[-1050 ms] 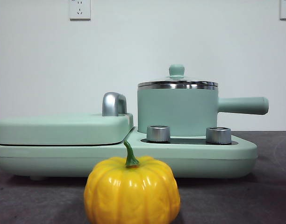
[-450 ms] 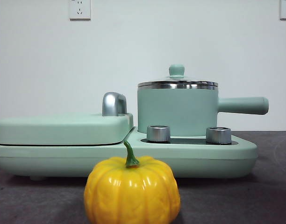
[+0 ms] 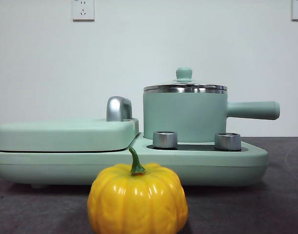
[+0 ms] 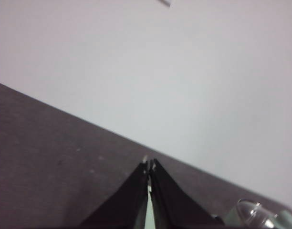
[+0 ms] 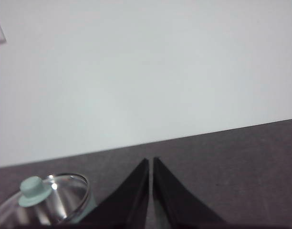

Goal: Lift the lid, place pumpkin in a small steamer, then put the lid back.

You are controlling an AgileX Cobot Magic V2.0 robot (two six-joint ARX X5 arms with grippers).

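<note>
Both closed grippers wait clear of the lid (image 3: 184, 87), pumpkin (image 3: 137, 199).

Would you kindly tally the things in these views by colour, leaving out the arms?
Mint-green: 4 - small steamer, lid knob, grill cover, appliance base
Yellow-orange: 1 - pumpkin
Silver: 3 - two knobs, hinge handle
Total: 8

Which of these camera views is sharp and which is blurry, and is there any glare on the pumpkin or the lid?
Front view: sharp and evenly lit, with soft white highlights on the glossy pumpkin and a bright band on the lid rim. Left wrist view: soft and hazy, the left pincer edges smeared. Right wrist view: also slightly soft around the right pincer, with streaky reflections across the lid's glass.
</note>
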